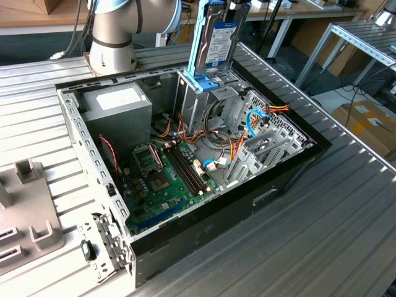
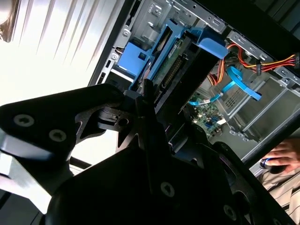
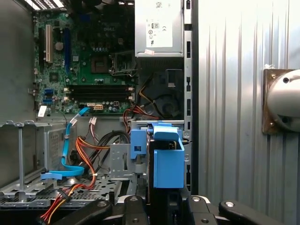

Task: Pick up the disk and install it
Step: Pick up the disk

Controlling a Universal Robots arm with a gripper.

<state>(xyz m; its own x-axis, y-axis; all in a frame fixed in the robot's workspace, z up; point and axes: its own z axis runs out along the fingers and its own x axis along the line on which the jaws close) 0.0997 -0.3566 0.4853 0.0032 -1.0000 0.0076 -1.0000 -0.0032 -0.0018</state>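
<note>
The disk [image 1: 218, 37] is a silver-grey drive with a white and blue label, set in a blue plastic carrier. It stands upright over the open computer case [image 1: 291, 170]. Its lower end meets the blue top of the metal drive cage [image 1: 207, 83] at the case's far side. In the first wrist view the disk [image 3: 166, 159] shows edge-on, with my gripper [image 3: 161, 204] shut on its upper end. In the second wrist view the disk [image 2: 185, 65] slants down toward the cage's blue bracket [image 2: 136, 56].
A grey power-supply box [image 1: 117, 102] sits beside the cage, with the green motherboard [image 1: 164, 176] below. Orange and blue cables [image 1: 253, 120] lie loose near the cage. The arm's base [image 1: 114, 37] stands behind the case. A person's hand [image 2: 281, 157] rests outside the case.
</note>
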